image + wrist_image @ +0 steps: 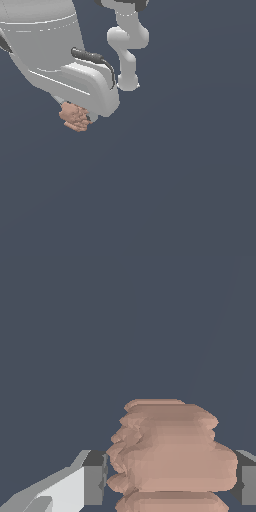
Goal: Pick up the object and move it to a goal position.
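Looking along the wrist view, you have the pincer clamped on the object, one dark pad against each flank, so the lumpy pink chunk sits squarely between them for carrying, probably toward a goal nothing here marks.

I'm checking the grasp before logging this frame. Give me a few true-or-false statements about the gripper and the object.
1. The object sits between the gripper's two fingers in the wrist view. True.
2. The object is green and smooth. False: it is salmon-pink and lumpy.
3. In the exterior view the object sticks out from under the white gripper. True.
4. The object lies far from the gripper at the exterior view's right. False: it is at the gripper, in the exterior view's upper left.
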`<state>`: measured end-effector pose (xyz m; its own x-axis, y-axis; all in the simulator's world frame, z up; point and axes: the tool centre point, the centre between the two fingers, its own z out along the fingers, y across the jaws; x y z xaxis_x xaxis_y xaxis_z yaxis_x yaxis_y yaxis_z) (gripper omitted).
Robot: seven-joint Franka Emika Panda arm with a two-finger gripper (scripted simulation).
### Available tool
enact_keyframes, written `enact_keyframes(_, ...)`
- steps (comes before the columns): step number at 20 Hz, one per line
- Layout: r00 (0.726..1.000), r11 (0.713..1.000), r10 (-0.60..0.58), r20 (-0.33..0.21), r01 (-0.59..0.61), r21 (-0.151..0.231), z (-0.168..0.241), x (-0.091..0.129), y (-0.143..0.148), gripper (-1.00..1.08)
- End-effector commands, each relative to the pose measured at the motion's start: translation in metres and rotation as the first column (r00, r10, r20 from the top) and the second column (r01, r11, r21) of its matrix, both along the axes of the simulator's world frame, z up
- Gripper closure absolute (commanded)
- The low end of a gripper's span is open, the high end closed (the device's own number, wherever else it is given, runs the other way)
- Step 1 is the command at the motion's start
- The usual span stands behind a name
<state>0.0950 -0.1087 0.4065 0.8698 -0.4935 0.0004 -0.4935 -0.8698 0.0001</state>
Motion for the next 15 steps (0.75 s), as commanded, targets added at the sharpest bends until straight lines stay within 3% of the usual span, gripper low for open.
enact_keyframes(1,1.0,1.0,0.0,0.0,0.0,0.0,0.0051,0.0028,-0.0022,1.08)
enact_keyframes(15,1.0,1.0,0.0,0.0,0.0,0.0,0.0146,0.0088,-0.0069,1.08)
